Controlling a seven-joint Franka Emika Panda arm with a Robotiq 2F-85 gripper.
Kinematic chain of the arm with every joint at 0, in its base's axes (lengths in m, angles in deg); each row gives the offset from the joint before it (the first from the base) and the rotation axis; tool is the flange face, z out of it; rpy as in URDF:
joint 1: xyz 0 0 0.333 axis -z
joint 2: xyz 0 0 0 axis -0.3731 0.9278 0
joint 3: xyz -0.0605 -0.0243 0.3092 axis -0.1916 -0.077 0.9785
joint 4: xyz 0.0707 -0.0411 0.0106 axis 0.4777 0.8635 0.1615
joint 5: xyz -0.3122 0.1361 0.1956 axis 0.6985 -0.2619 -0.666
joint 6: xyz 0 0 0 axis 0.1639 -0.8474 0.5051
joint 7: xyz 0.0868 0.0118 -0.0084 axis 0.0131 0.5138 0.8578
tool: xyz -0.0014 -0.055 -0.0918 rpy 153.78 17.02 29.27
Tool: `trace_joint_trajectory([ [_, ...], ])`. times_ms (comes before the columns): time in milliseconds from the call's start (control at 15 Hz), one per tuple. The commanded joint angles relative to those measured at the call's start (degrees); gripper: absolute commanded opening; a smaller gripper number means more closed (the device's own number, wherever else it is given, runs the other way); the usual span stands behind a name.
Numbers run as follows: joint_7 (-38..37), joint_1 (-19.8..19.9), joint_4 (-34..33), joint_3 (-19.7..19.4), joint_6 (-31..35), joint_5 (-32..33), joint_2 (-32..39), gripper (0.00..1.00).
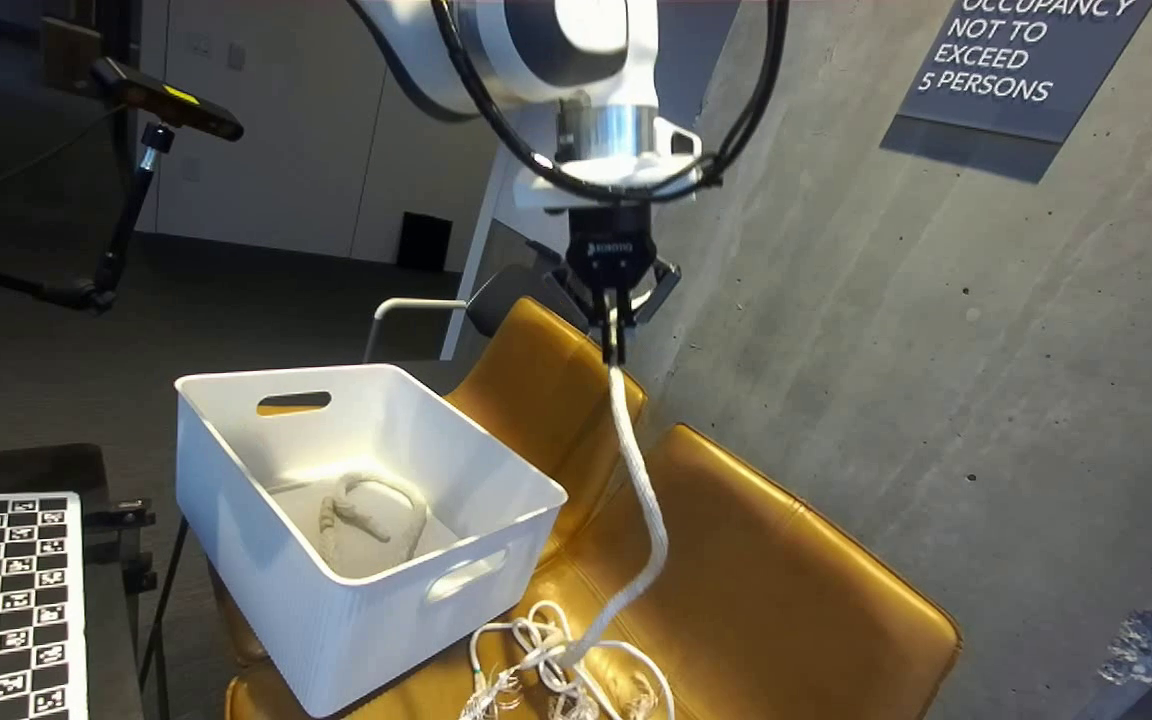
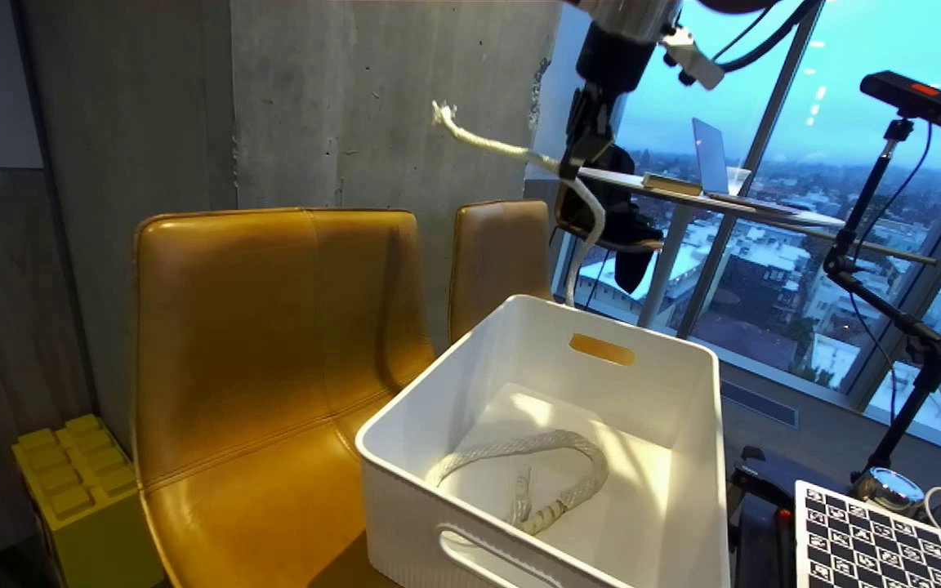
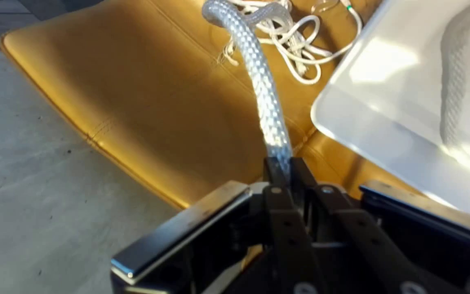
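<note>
Over a tan chair, your gripper pinches a braided rope between its jaws, grasp seemingly done and release not, the lower length trailing to tangled cords beside the white bin, where another rope already lies while yours hangs outside.

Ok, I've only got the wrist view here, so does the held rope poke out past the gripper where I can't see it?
Observer: Yes, in an exterior view the held rope runs on past the gripper to a frayed end.
Operator: Are all walls of the white bin solid?
Observer: No, in both exterior views handle slots are cut through two opposite walls.
Operator: Anything beside it out of my sight?
Observer: Yes, both exterior views show a checkered board beside it.
</note>
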Motion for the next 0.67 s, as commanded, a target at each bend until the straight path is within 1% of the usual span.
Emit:
trace_joint_trajectory([
  [0,-4.08,-2.22,0.74,2.22,-3.54,-0.84,-8.92,0.02],
  [267,-8.28,-5.03,-1.67,4.64,-5.77,1.95,-16.51,0.02],
  [467,-10.02,-6.73,-5.27,7.09,-10.23,2.25,-21.26,0.02],
  [600,-10.04,-7.8,-8.48,8.85,-14.8,1.51,-24.04,0.02],
])
